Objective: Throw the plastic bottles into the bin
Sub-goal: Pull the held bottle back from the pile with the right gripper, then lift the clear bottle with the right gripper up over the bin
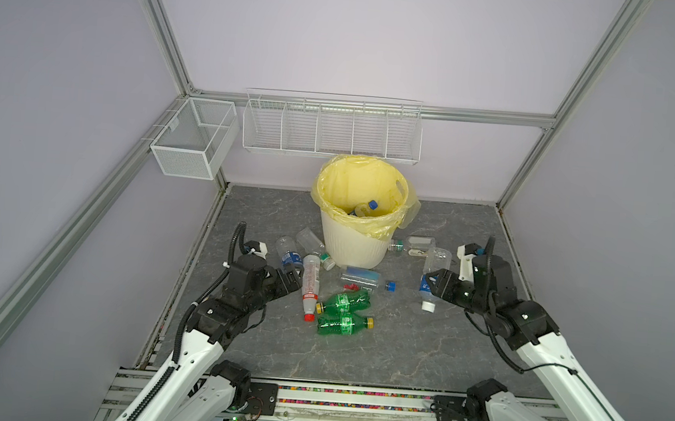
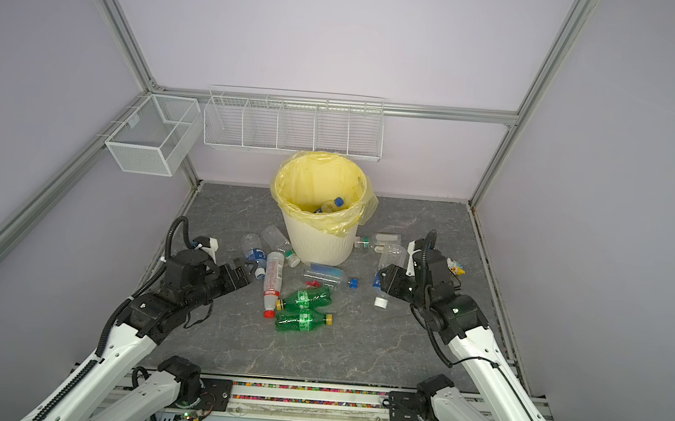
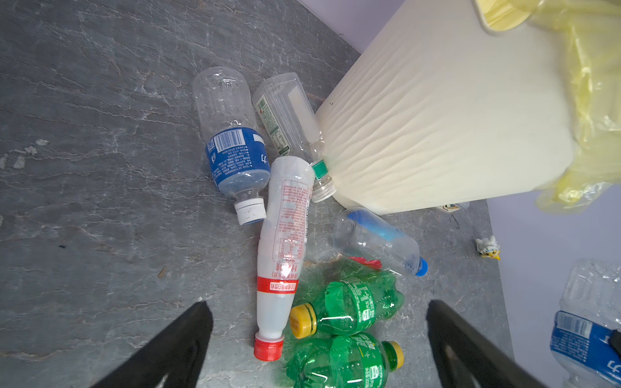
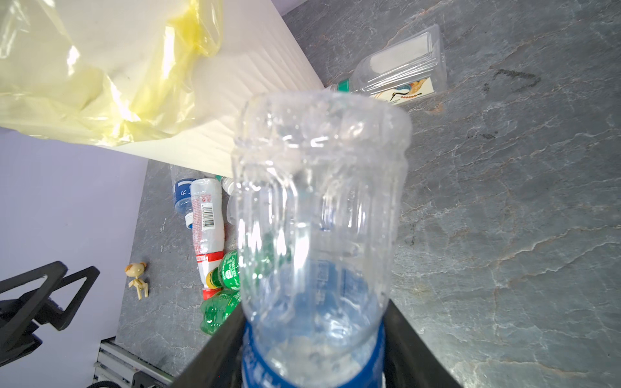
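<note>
Right wrist view: right gripper (image 4: 312,336) clamps clear bottle (image 4: 319,201) w/ blue label, white cap, just right of bin (image 1: 355,246). Left gripper (image 3: 317,304) spread wide, empty, above other bottles (image 3: 349,309) lying by bin's base.

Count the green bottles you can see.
2. The farther green bottle and the nearer green bottle lie side by side before the bin; more may hide inside it.
</note>
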